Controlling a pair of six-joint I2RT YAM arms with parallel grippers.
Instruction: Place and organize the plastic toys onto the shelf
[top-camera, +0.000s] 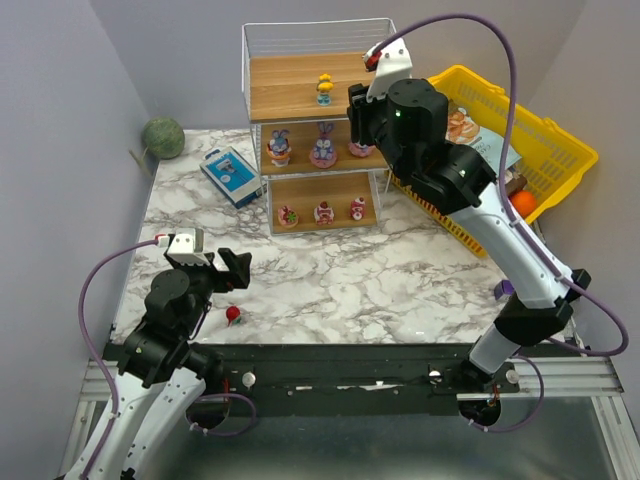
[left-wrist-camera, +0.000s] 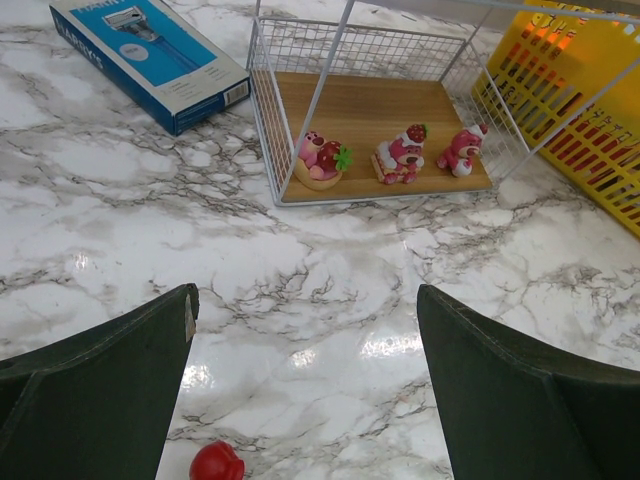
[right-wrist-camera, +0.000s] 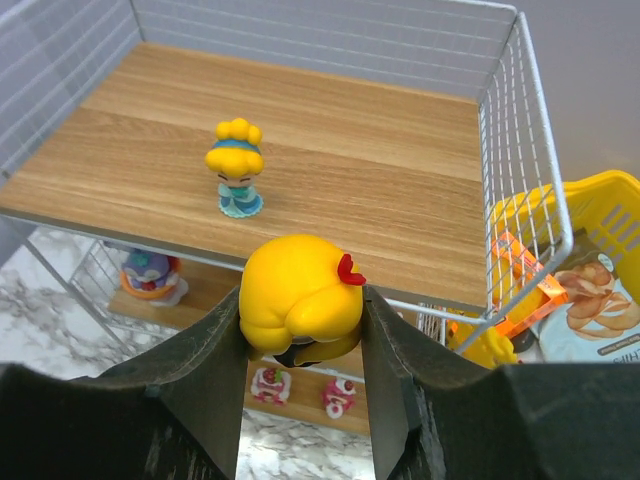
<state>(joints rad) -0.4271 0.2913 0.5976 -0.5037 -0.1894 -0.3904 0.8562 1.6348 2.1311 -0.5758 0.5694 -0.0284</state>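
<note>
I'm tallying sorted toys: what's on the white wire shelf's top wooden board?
One yellow-haired, blue-dressed plastic figurine stands on the top board; the rest shows bare wood. The right gripper, holding a yellow figurine with a red bow, covers part of its front edge.

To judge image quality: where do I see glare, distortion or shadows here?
Left wrist view: bright glare patches on the marble table. Right wrist view: the shelf wires look bowed; yellow figurine sharp. Top external view: even light, soft shadows.

Bright, even overhead lighting; sharp focus in every view.
White glare patches lay on the marble table (left-wrist-camera: 392, 344) toward 5 o'clock in the left wrist view; shadows were soft and short.
</note>
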